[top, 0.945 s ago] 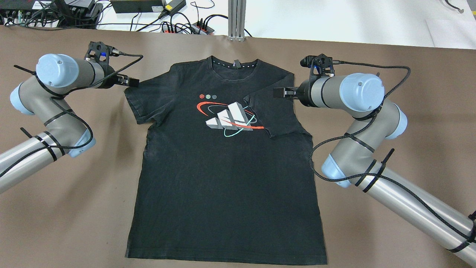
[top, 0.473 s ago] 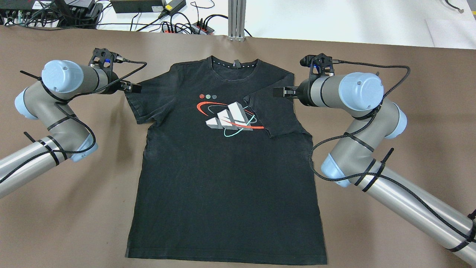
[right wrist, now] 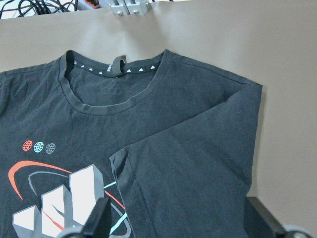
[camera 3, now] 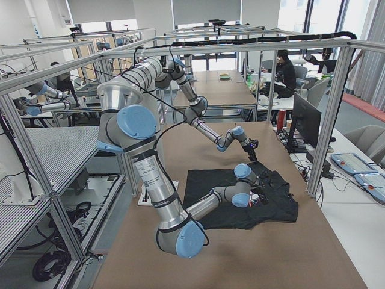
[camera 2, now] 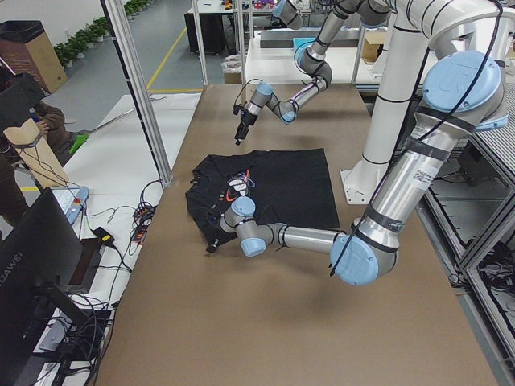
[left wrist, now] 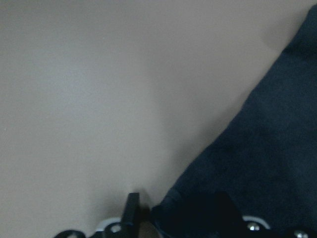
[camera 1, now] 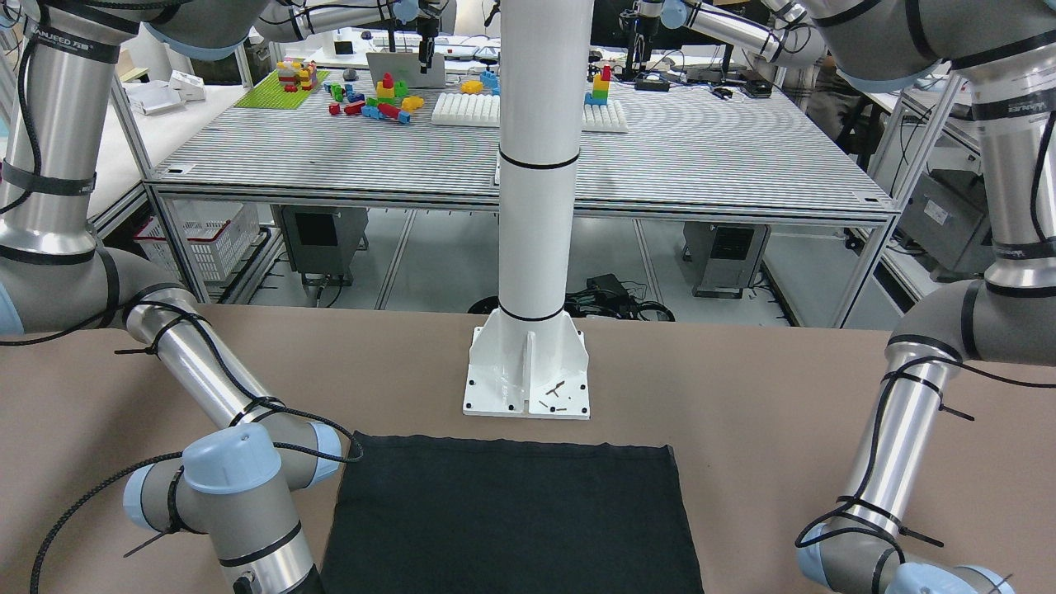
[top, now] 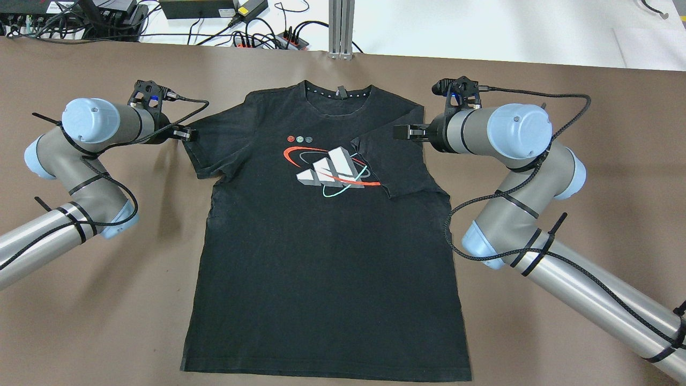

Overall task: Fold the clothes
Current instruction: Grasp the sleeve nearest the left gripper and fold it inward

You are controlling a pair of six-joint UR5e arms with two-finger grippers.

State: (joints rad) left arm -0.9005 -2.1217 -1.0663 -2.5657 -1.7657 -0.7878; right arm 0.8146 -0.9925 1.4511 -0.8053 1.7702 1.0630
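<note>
The black T-shirt (top: 321,241) lies flat, front up, in the middle of the brown table (top: 563,86), its collar (top: 337,96) toward the far edge and its hem toward the robot. The sleeve on the robot's right, the folded sleeve (top: 399,166), is turned inward over the chest and covers one end of the red, white and teal print (top: 327,169). The spread sleeve (top: 209,153) on the robot's left lies flat.

Beyond the collar an aluminium post (top: 341,27) stands at the table's far edge, with power strips and cables (top: 262,37) beside it. Just behind the hem is the white pillar's base plate (camera 1: 528,375). Nothing lies on the shirt.

Since half a second ago the left gripper (top: 186,133) has drawn slightly toward the robot and now sits at the spread sleeve's outer corner; the right arm has not moved.

The left wrist view shows one finger (left wrist: 132,208) over bare table, with dark cloth bunched just beside it; the other finger is hidden, so I cannot tell whether this gripper has the cloth. The right gripper (top: 403,132) hovers above the folded sleeve with its fingers (right wrist: 99,215) spread wide, holding nothing
</note>
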